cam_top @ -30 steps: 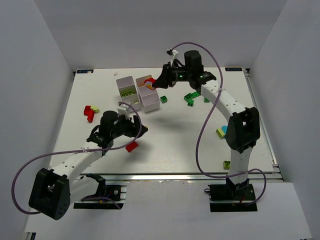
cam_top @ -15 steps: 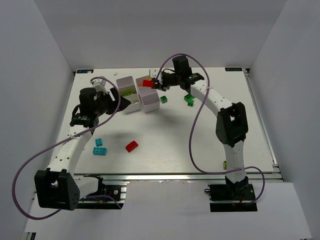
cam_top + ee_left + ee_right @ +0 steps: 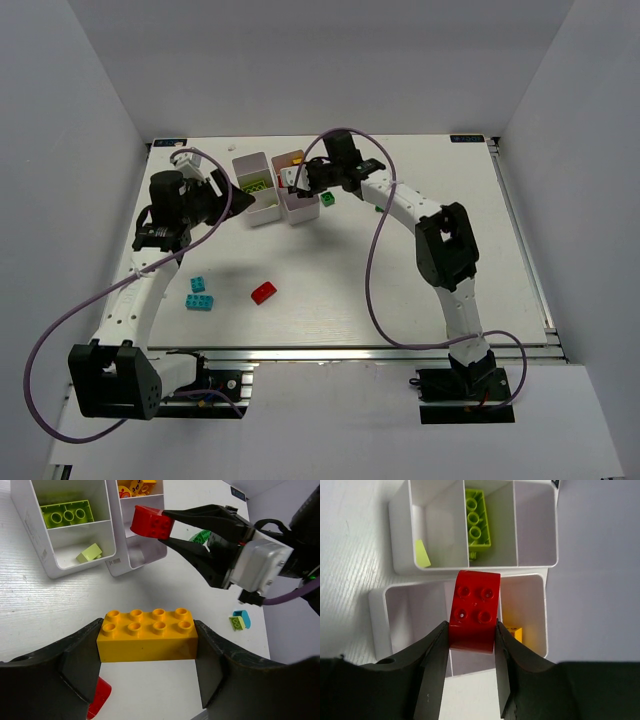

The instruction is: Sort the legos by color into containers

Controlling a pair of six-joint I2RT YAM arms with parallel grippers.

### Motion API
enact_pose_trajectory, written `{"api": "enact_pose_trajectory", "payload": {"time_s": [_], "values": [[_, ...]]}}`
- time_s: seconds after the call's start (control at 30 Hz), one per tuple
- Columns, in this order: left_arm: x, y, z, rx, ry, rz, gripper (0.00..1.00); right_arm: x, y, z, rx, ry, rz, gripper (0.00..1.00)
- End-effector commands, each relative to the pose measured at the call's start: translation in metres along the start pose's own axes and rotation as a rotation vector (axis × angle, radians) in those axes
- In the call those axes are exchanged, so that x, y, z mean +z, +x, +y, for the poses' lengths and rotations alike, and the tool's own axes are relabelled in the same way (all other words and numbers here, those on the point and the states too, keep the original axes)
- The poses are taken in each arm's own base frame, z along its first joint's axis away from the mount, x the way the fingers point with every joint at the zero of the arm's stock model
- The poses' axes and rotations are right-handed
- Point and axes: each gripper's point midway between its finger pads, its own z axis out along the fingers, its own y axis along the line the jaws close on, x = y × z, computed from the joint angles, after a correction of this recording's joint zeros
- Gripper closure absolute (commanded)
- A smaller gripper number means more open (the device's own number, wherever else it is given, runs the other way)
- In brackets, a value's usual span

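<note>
My left gripper (image 3: 147,642) is shut on a yellow eight-stud lego (image 3: 147,635), held above the table near the two white containers. The left container (image 3: 45,555) holds a lime lego (image 3: 65,515) and a pale green piece (image 3: 90,553). My right gripper (image 3: 471,630) is shut on a red lego (image 3: 475,611), held over the middle of the right container (image 3: 380,615), which holds a yellow piece (image 3: 515,632) in an end compartment. In the top view the left gripper (image 3: 232,200) is left of the containers and the right gripper (image 3: 293,178) is over the right container (image 3: 300,208).
A red lego (image 3: 264,292) and two cyan legos (image 3: 198,294) lie on the table in front of the left arm. A green lego (image 3: 326,198) lies just right of the containers. A small lime-and-cyan piece (image 3: 239,621) lies further right.
The right gripper has carried the red lego left and nearer, over the right container. The left arm has swung from mid-table to the left of the containers.
</note>
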Motion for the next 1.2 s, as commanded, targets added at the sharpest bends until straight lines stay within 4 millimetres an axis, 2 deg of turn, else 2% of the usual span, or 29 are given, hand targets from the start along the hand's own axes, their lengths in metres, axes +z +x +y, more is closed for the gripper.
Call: {"api": "enact_pose_trajectory", "payload": {"time_s": [0.0, 0.17, 0.27, 0.3, 0.4, 0.5, 0.63, 0.73, 0.77, 0.8, 0.83, 0.87, 0.9, 0.93, 0.97, 1.0, 1.03, 1.07, 1.1, 1.13, 1.17], "values": [[-0.012, -0.015, -0.015, 0.016, 0.034, -0.043, 0.83, 0.0, 0.006, -0.018, -0.083, 0.041, 0.03, 0.94], [-0.013, -0.018, -0.016, 0.018, 0.039, -0.044, 0.83, 0.006, 0.018, -0.016, -0.083, 0.043, 0.065, 0.87], [-0.014, -0.021, -0.018, 0.02, 0.043, -0.048, 0.83, 0.007, 0.021, -0.014, -0.084, 0.043, 0.07, 0.76], [-0.014, -0.021, -0.019, 0.02, 0.047, -0.047, 0.83, 0.008, 0.022, -0.015, -0.084, 0.046, 0.072, 0.64], [-0.014, -0.024, -0.023, 0.016, 0.064, -0.05, 0.83, 0.009, 0.023, -0.012, -0.077, 0.05, 0.071, 0.37], [-0.012, -0.027, -0.029, 0.005, 0.088, -0.053, 0.83, 0.008, 0.022, -0.01, -0.07, 0.052, 0.065, 0.29], [-0.009, -0.032, -0.035, -0.025, 0.12, -0.057, 0.82, 0.003, 0.018, -0.017, -0.053, 0.084, 0.059, 0.25], [-0.002, -0.037, -0.038, -0.051, 0.141, -0.063, 0.82, -0.008, 0.013, -0.027, -0.01, 0.121, 0.043, 0.25], [0.0, -0.038, -0.039, -0.055, 0.145, -0.06, 0.82, -0.019, 0.008, -0.038, 0.019, 0.155, 0.032, 0.25], [0.007, -0.037, -0.037, -0.065, 0.146, -0.047, 0.82, -0.025, 0.009, -0.039, 0.05, 0.168, 0.03, 0.25], [0.009, -0.041, -0.038, -0.076, 0.153, -0.048, 0.82, -0.038, -0.002, -0.049, 0.07, 0.198, 0.011, 0.25], [0.014, -0.042, -0.039, -0.077, 0.158, -0.044, 0.82, -0.05, 0.001, -0.058, 0.15, 0.242, 0.002, 0.28], [0.024, -0.041, -0.034, -0.084, 0.146, -0.032, 0.82, -0.06, -0.002, -0.065, 0.183, 0.277, -0.013, 0.32], [0.029, -0.048, -0.037, -0.074, 0.15, -0.039, 0.82, -0.079, 0.001, -0.066, 0.233, 0.301, -0.017, 0.4], [0.035, -0.049, -0.04, -0.068, 0.15, -0.033, 0.82, -0.088, 0.0, -0.066, 0.317, 0.309, -0.038, 0.65], [0.042, -0.048, -0.039, -0.066, 0.139, -0.019, 0.82, -0.096, 0.001, -0.062, 0.364, 0.303, -0.049, 0.78], [0.059, -0.044, -0.029, -0.06, 0.105, 0.002, 0.82, -0.111, 0.0, -0.06, 0.408, 0.294, -0.069, 0.89], [0.067, -0.051, -0.043, -0.029, 0.119, -0.003, 0.82, -0.117, 0.002, -0.054, 0.45, 0.283, -0.074, 1.0], [0.075, -0.049, -0.041, -0.024, 0.098, 0.015, 0.82, -0.123, 0.002, -0.048, 0.5, 0.274, -0.079, 1.0], [0.096, -0.038, -0.033, -0.005, 0.056, 0.05, 0.83, -0.136, 0.003, -0.04, 0.531, 0.271, -0.081, 1.0], [0.102, -0.052, -0.044, 0.028, 0.055, 0.029, 0.82, -0.142, 0.003, -0.035, 0.553, 0.267, -0.086, 1.0]]}}
